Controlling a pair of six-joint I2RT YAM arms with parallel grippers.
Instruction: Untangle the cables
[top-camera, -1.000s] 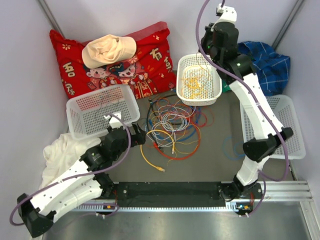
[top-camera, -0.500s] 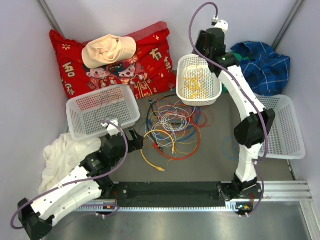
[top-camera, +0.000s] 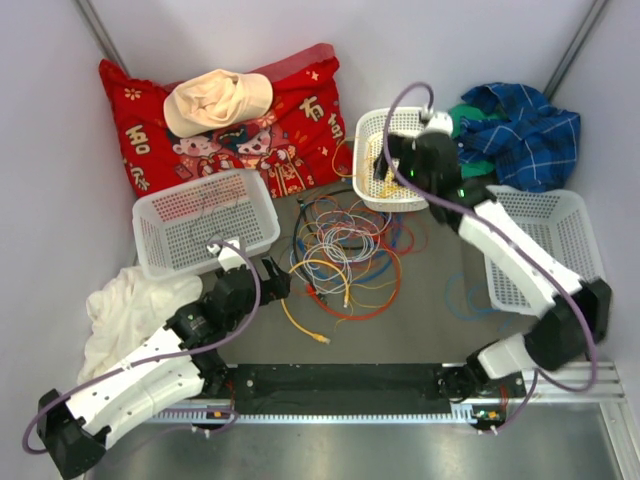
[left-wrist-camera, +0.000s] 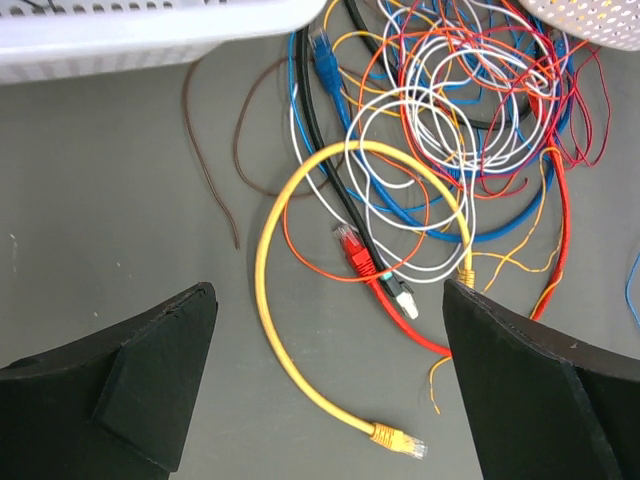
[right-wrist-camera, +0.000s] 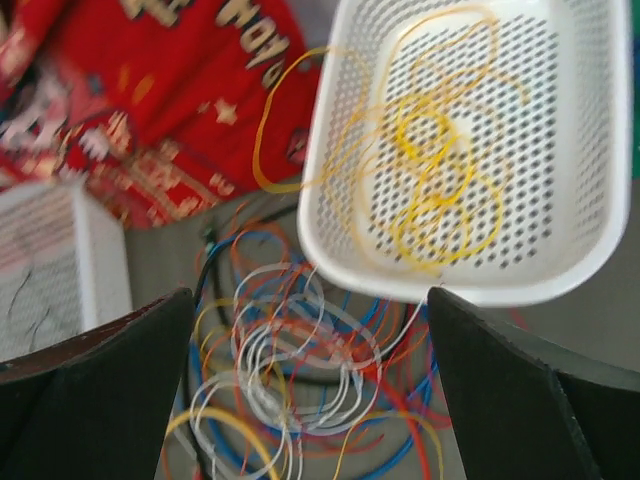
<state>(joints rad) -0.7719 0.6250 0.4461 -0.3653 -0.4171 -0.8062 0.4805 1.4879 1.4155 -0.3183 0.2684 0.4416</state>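
- Top view first: the cables (top-camera: 345, 250) lie in one loose tangle in the middle of the grey table (top-camera: 420, 330), between the big left basket (top-camera: 165, 215) and the small basket (top-camera: 365, 135). From up here you can't follow any single strand through the knot.
- The left gripper (top-camera: 272, 277) sits low, just beside the tangle's left edge. Its fingers look parted, but they are dark and small.
- The right gripper (top-camera: 388, 165) hangs over the small basket and hides much of it. You can't read its spread from this angle.
- Left wrist view: both fingers (left-wrist-camera: 150, 390) stand far apart at the bottom corners, cut off by the frame, with nothing clamped between them.
- A yellow cable (left-wrist-camera: 265, 290) arcs across the bare table between those fingers, and its plug (left-wrist-camera: 398, 440) lies near the bottom edge. A red plug (left-wrist-camera: 353, 250) lies inside the arc.
- The rest of the tangle runs off the top of this view, and some strands pass under the basket rim.
- Right wrist view, and it's soft and blurred: this claw is also spread wide, fingers in the lower corners, holding nothing.
- The small basket holds thin yellow wires (right-wrist-camera: 440, 150). One loop spills over its left rim, toward the red cushion (right-wrist-camera: 150, 100).
- Below the basket the tangle shows only as smeared colour. Part of it is tucked under the basket's near edge.
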